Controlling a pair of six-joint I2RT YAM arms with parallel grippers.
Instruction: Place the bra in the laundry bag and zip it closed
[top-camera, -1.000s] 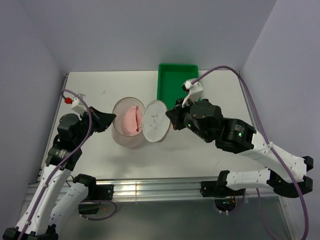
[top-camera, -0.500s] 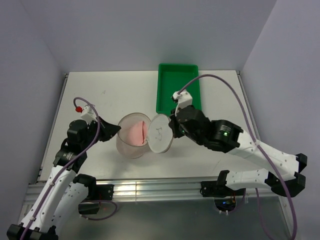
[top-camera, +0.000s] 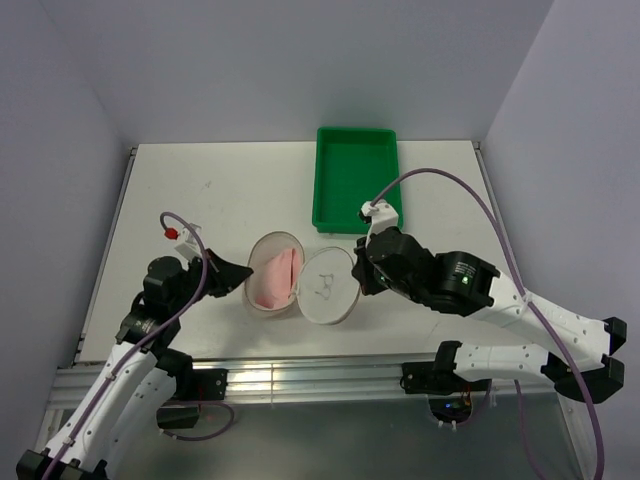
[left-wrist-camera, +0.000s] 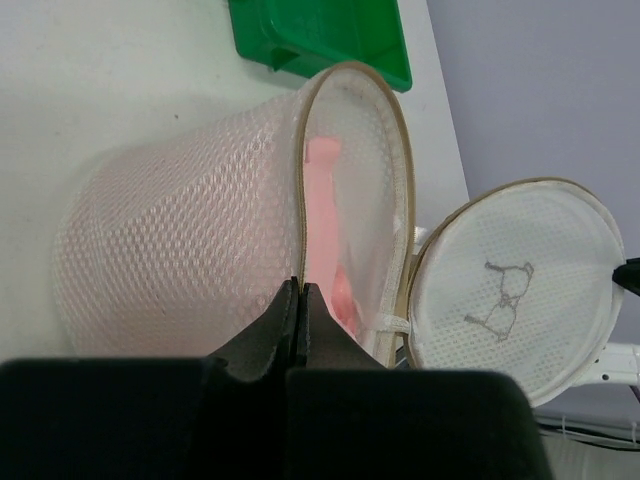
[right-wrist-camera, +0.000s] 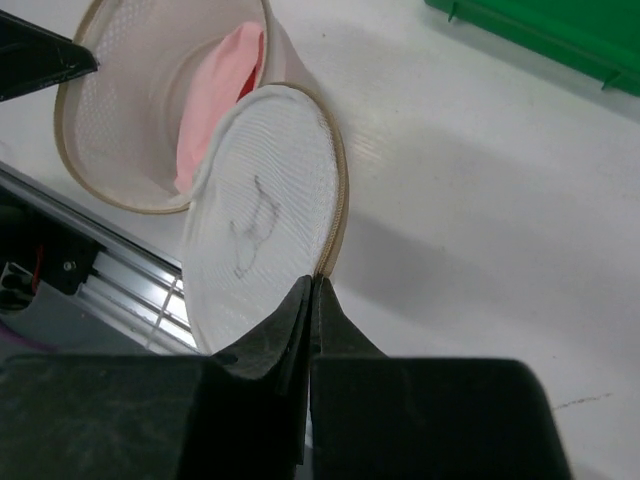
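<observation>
The laundry bag lies on the table near the front edge, its round lid swung open to the right with a printed mark on it. The pale pink bra sits inside the bag and shows through the mouth in the left wrist view and the right wrist view. My left gripper is shut on the bag's tan rim at its left side. My right gripper is shut on the lid's zipper edge at the lid's right side.
A green plastic tray stands at the back of the table, behind the bag. The table's metal front rail runs just in front of the bag. Purple walls close in both sides.
Both grippers have moved toward the front edge, carrying the bag and lid with them. The bag now lies nearer the front rail and farther from the green tray.
</observation>
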